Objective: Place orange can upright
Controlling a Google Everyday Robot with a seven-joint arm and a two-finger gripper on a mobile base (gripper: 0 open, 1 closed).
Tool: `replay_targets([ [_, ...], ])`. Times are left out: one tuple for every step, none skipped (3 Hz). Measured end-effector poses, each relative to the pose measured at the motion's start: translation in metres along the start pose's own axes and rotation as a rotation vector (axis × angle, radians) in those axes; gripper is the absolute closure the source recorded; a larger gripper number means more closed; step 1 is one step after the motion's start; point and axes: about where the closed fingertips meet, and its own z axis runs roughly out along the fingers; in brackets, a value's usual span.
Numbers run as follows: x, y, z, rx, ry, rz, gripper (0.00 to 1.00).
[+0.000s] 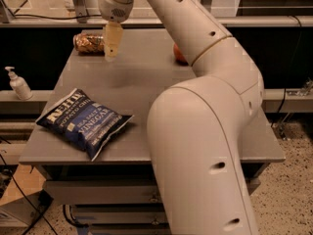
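Note:
The orange can (89, 43) lies on its side at the far left of the grey table (146, 89), its orange-gold speckled label facing me. My gripper (112, 42) hangs from the white arm (195, 106) just to the right of the can, its pale fingers pointing down well above the tabletop and partly covering the can's right end. I cannot see whether it touches the can.
A blue bag of salt and vinegar chips (83, 122) lies at the front left of the table. A red-orange apple (179, 54) sits at the far side, mostly hidden behind the arm. A soap dispenser (18, 83) stands on a ledge to the left.

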Motion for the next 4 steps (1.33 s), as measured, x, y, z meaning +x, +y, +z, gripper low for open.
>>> replay_targets([
  [-0.005,-0.004,0.024,-0.024,0.039,-0.005,0.00],
  [-0.005,-0.010,0.053,-0.050,0.094,-0.006,0.00],
  [-0.006,-0.016,0.073,-0.064,0.112,-0.007,0.00],
  [-0.007,-0.021,0.085,-0.067,0.114,-0.009,0.00],
])
